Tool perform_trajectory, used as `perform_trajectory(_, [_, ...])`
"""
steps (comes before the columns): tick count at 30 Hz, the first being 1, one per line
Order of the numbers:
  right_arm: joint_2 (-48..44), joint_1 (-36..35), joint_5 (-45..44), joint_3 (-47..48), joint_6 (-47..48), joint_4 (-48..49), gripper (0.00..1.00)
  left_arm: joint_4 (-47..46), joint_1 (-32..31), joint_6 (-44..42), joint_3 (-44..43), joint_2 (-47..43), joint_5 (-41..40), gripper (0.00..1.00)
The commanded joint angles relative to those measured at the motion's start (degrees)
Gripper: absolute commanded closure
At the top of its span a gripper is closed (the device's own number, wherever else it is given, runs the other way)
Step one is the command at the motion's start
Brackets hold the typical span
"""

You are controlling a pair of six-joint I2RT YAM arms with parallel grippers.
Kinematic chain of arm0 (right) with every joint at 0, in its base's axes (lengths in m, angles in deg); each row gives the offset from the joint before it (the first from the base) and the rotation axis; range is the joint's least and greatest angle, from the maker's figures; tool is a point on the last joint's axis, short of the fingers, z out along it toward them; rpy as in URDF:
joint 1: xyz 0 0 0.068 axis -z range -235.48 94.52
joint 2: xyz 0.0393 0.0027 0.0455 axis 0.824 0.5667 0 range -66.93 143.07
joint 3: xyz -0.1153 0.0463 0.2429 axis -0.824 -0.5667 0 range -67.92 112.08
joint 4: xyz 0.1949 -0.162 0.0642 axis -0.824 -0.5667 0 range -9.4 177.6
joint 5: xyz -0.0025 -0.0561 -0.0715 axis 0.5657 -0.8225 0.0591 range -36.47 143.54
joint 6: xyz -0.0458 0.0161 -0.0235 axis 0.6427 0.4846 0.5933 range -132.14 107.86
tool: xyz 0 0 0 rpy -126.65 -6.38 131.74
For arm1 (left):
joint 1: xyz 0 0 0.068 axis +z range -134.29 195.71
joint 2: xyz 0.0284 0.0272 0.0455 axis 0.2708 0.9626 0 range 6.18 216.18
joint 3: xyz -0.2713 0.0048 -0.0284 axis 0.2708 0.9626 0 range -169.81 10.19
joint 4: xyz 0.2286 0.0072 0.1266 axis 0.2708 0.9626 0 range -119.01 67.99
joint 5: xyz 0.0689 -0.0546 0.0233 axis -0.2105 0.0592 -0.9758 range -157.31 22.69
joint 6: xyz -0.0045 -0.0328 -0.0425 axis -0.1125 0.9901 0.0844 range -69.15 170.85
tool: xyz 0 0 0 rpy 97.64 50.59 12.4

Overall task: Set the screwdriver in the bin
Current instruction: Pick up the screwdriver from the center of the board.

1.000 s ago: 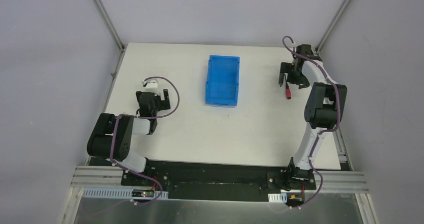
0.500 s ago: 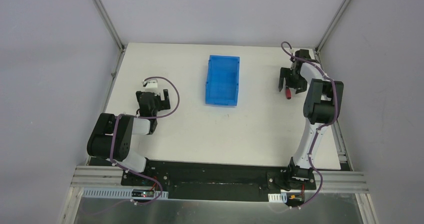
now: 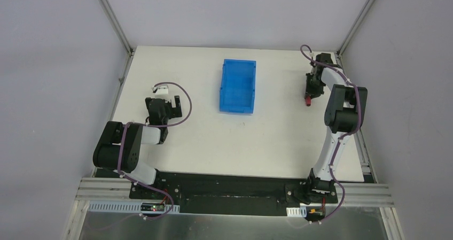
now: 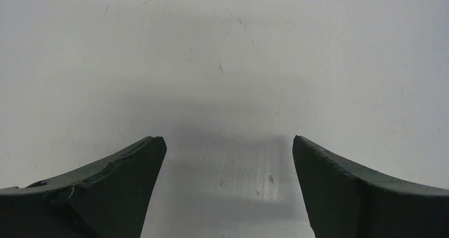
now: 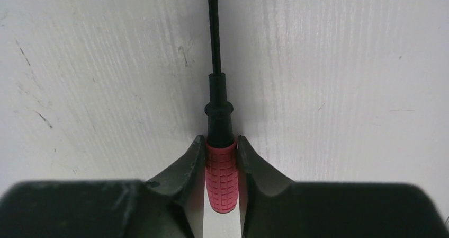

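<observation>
The screwdriver (image 5: 220,169) lies on the white table at the far right, its red ribbed handle pinched between my right gripper's (image 5: 220,141) two black fingers, its thin black shaft running straight away from the wrist camera. From above, the right gripper (image 3: 310,92) is shut over the screwdriver (image 3: 307,101), of which only the red handle end shows. The blue bin (image 3: 237,85) stands open-topped at the table's middle back, well left of that gripper. My left gripper (image 4: 227,142) hangs open over bare table, nothing between its fingers, and sits at the left side (image 3: 158,107).
A metal frame post (image 3: 357,21) rises just behind the right arm, and the table's right edge (image 3: 357,138) runs close beside it. A small white part is fixed on the left arm's wrist. Grey walls enclose the table.
The right gripper came down around the screwdriver and went from wide open to shut on its red handle. The left arm and the bin stayed where they were.
</observation>
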Motion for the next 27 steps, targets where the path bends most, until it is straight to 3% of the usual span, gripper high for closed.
perform_trajectory(1, [-0.18,0.26,0.39,-2.14,1.34,1.58,0.83,-1.66,0.62,0.39,0.07,-1.15,0.33,0.01])
perform_trajectory(6, [-3.17,0.26,1.01,-2.16,2.14,2.34,0.88,-1.62,0.66,0.34,0.07,-1.13,0.33,0.01])
perform_trajectory(27, [-15.44,0.21,0.54,0.30,-0.08,-2.85,0.89,-1.62,0.65,0.40,0.07,-1.04,0.34,0.01])
